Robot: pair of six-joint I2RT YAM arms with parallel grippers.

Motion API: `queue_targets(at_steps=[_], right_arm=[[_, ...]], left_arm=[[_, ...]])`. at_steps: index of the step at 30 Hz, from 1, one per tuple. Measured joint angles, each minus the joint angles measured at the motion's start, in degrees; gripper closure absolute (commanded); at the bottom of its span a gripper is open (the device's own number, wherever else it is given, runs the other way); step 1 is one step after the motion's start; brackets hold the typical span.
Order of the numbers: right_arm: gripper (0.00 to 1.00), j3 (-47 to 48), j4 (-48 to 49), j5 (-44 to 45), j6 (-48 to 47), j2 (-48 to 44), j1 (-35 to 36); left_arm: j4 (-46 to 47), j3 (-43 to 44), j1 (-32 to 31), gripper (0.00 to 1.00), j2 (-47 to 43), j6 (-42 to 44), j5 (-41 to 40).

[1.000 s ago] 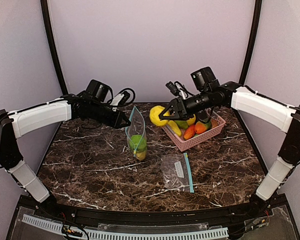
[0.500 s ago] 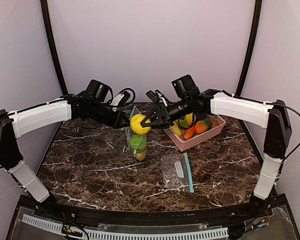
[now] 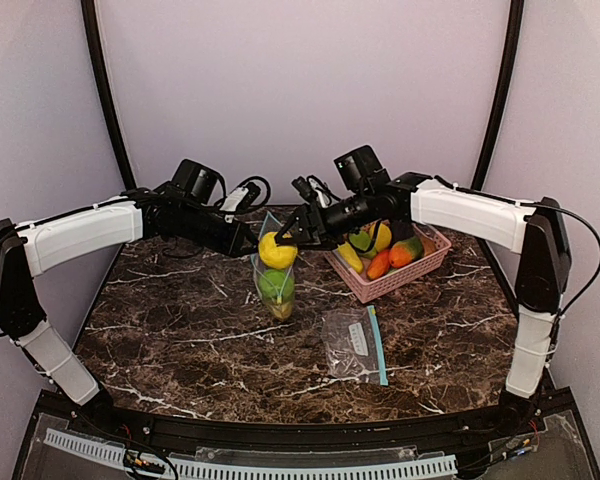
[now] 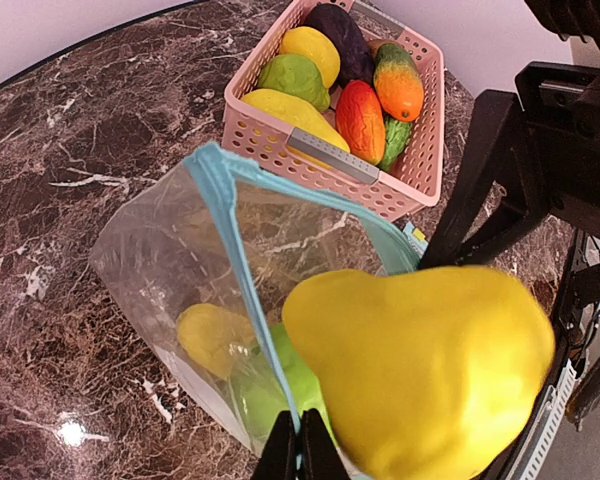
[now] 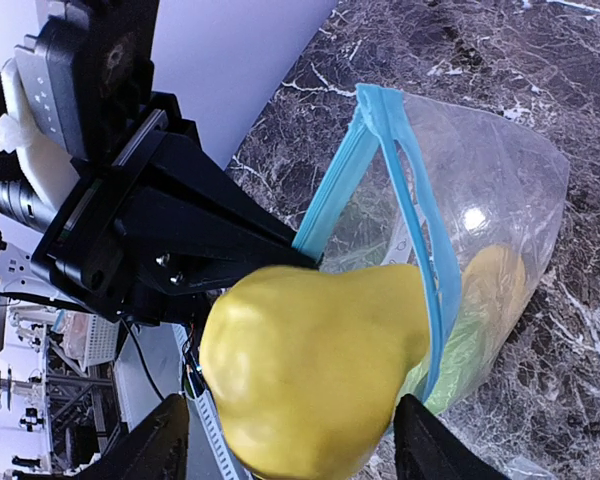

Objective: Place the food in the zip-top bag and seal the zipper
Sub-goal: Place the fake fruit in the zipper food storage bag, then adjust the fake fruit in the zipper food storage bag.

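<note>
Your left claw (image 3: 250,242) is clamped tight on the blue rim of the upright zip-top bag (image 3: 273,292), whose mouth stands open. Inside the bag lie a green fruit (image 4: 255,405) and a small yellow fruit (image 4: 208,338). At the bag's mouth your right claw (image 3: 280,243) grips a yellow pear (image 5: 310,380), jaws spread around it. Right of the bag, the pink basket (image 4: 420,170) holds yellow, green, orange-red and dark purple toy produce (image 4: 360,120). A second bag (image 3: 355,343) lies flat, near the upright bag's right front.
</note>
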Motion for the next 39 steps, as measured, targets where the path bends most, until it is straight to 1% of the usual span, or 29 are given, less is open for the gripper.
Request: queue_targets(at_steps=[2,8,11,14,17,22,28,34,39], right_arm=[[0.22,0.28,-0.44,1.05,0.0,0.0,0.0],[0.2,0.39,-1.11,2.78,-0.04,-0.13,0.0],[0.15,0.15,-1.33,3.93,-1.07,-0.94,0.07],[0.09,-0.92,-1.79,7.45,-3.48,-3.23,1.03],[0.05,-2.19,-2.32,12.37,-5.84,-5.66,3.08],[0.04,-2.84,-3.26,21.64,-10.1,-6.86,6.62],[0.04,-2.36,-6.36,30.91,-12.74,-2.64,8.79],[0.04,-1.49,-8.79,37.48,-12.9,1.7,8.96],[0.04,2.19,-9.01,41.72,-12.41,4.07,8.96]], left_arm=[[0.0,0.0,0.0,0.99,0.0,0.0,0.0],[-0.02,0.0,0.0,0.99,0.0,0.0,0.0],[0.0,0.0,0.0,0.99,0.0,0.0,0.0],[-0.02,0.0,0.0,0.99,0.0,0.0,0.0],[-0.02,0.0,0.0,0.99,0.0,0.0,-0.02],[0.0,0.0,0.0,0.99,0.0,0.0,0.0],[-0.02,0.0,0.0,0.99,0.0,0.0,0.0],[0.0,0.0,0.0,0.99,0.0,0.0,0.09],[0.0,0.0,0.0,0.99,0.0,0.0,0.68]])
